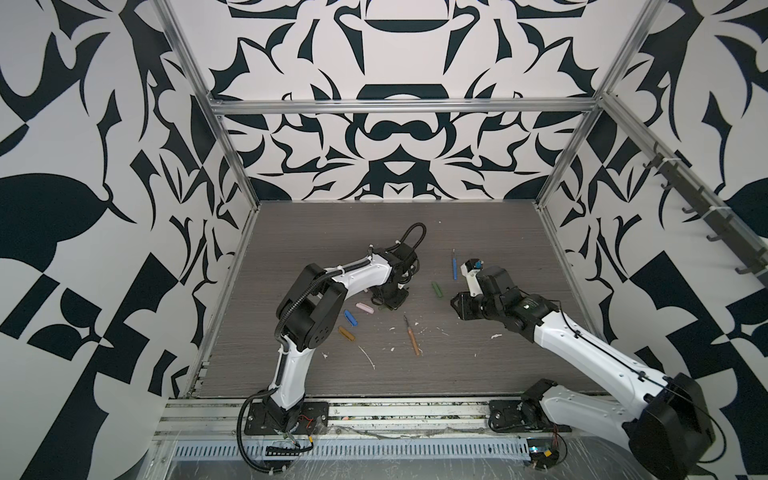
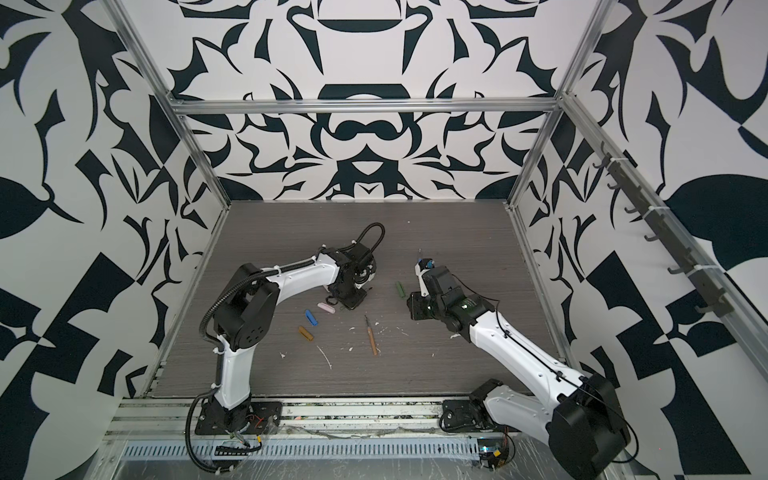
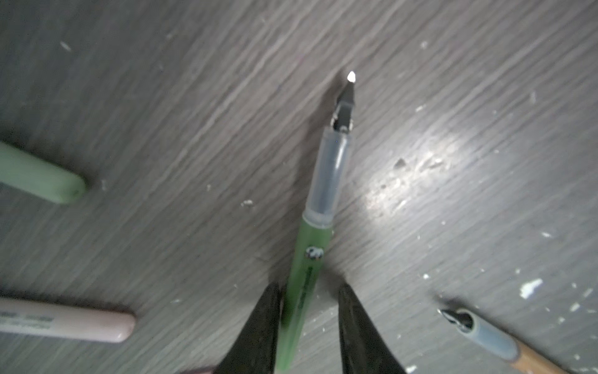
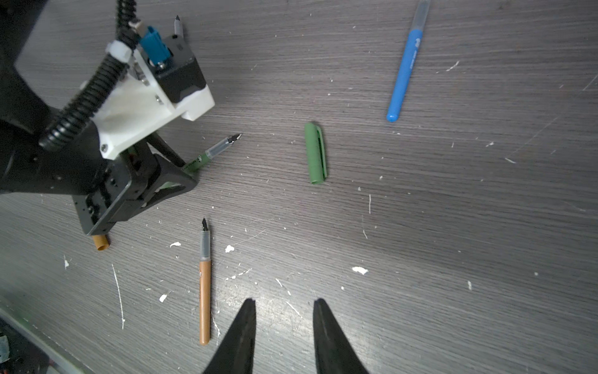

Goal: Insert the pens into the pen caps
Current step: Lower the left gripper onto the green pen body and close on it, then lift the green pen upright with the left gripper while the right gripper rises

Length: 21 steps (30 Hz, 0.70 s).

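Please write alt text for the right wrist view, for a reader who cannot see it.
The right pincer hangs open and empty above the table. An orange-brown pen, a dark green cap and a blue pen lie on it; the left pincer straddles a dark green pen.

Lab cell: aluminium frame (image 1: 399,106), patterned walls (image 1: 399,50)
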Each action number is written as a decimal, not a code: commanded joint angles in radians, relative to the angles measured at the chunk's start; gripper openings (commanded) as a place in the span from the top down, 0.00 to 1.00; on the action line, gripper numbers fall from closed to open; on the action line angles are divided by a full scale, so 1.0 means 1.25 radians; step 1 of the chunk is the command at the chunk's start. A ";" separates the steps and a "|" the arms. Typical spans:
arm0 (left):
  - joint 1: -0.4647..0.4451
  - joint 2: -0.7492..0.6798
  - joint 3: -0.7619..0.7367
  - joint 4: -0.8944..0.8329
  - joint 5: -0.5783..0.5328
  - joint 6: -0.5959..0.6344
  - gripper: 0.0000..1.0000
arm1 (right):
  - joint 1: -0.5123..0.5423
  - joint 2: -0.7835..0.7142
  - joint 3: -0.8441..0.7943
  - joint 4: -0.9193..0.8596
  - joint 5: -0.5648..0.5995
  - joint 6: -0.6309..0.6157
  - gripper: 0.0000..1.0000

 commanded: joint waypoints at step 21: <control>-0.026 -0.134 -0.111 0.117 0.036 -0.044 0.93 | -0.003 0.008 -0.025 0.165 -0.178 0.131 0.67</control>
